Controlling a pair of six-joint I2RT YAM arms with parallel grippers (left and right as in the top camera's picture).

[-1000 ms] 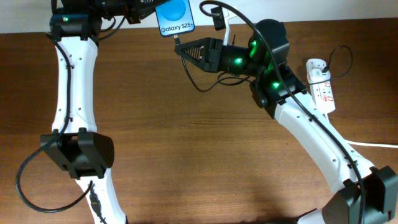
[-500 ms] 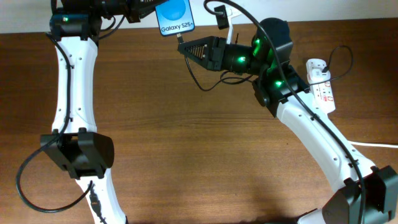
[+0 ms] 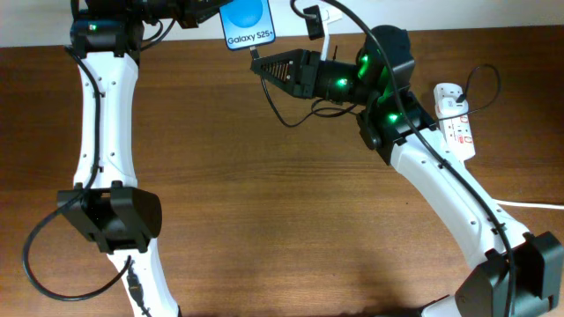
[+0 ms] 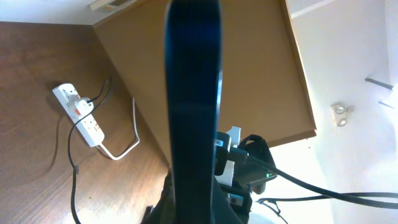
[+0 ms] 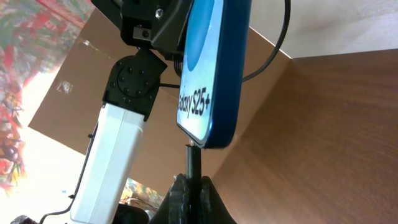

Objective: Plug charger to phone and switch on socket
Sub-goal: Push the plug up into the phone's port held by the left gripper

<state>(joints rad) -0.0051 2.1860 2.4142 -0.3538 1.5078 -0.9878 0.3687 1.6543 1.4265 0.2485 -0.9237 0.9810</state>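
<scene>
The phone [image 3: 248,25] has a bright blue screen with a deeper blue oval and dark "Galaxy S25+" lettering, inside a dark rim. The charger [image 5: 193,160] is black. The power strip [image 3: 456,123] is white with small red marks. The worktop [image 3: 264,202] is brown wood grain. My right arm [image 3: 441,185] is white with black joints and green lights. My right pincer [image 3: 257,67] is black.

Beyond the left gripper [image 3: 211,12] the phone [image 4: 193,93] is only a blurred dark band, cut off by the top edge. Just past the right gripper [image 5: 189,182], the charger [image 5: 193,157] tip meets the phone's lower rim; whether it is seated cannot be told. The power strip [image 3: 454,119] switches are too small to read.
</scene>
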